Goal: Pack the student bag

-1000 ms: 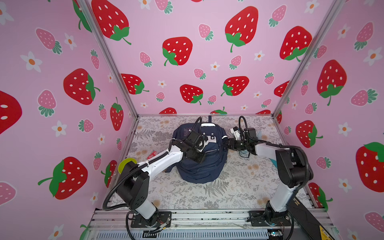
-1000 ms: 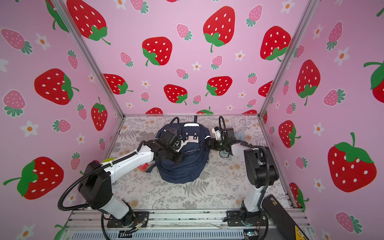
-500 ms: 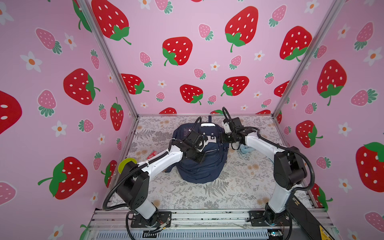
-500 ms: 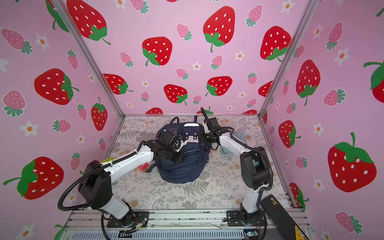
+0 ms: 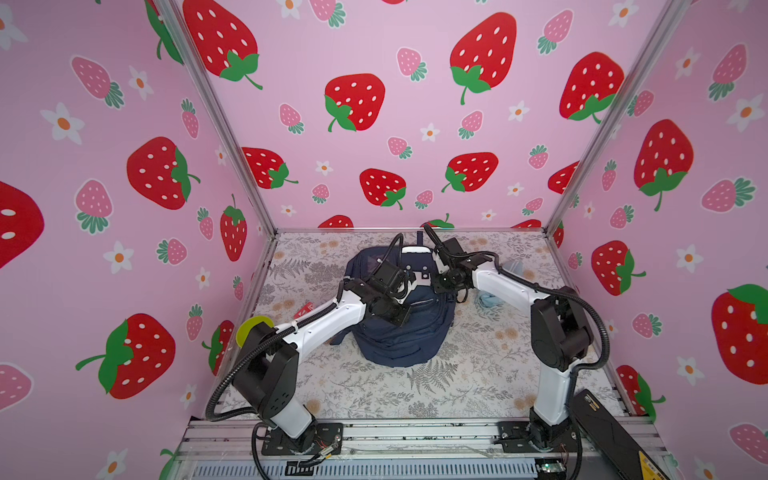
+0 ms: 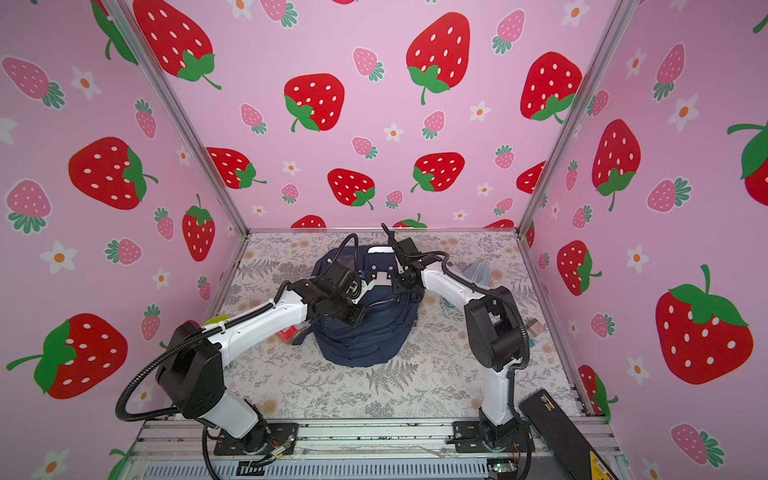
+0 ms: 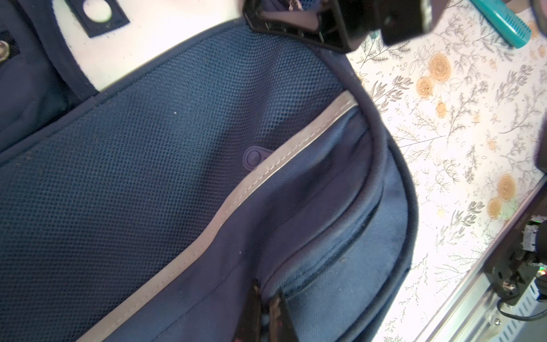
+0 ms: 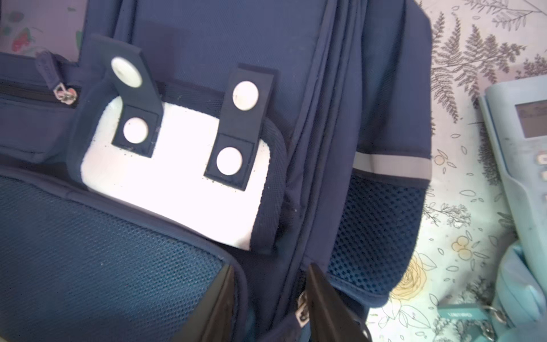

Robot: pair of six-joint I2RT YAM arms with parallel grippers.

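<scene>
- Left gripper [image 7: 266, 314] is closed, its tips pressed together at a pocket seam on the student bag [image 5: 409, 336]. We cannot tell whether fabric or a zip pull sits between them.
- Right gripper [image 8: 272, 305] stands open at the bag's 2 o'clock edge, its jaws either side of a piped ridge. A metal zip pull [image 8: 301, 311] sits just beside one jaw.
- We find the bag lying flat at the centre of the surface [image 5: 415, 395], its top end toward 12 o'clock.
- We judge it soft, limp and bulky, likely to sag, fold and slide when tugged. One gripper should pin it while the other pulls.
- The best holds, in our view, are the piped seams and zip pulls, since the broad panels offer nothing to pinch.
- Woven navy cloth covers most of it, along with open mesh [image 7: 133, 177] and a smooth grey reflective stripe [image 7: 236, 198]. A glossy white patch [image 8: 177, 192] bears snap tabs [image 8: 236, 124].
- At the bag's 3 o'clock lies a pale blue calculator [image 8: 521, 133], hard and flat; at 9 o'clock lies a small red item [image 5: 305, 309].
</scene>
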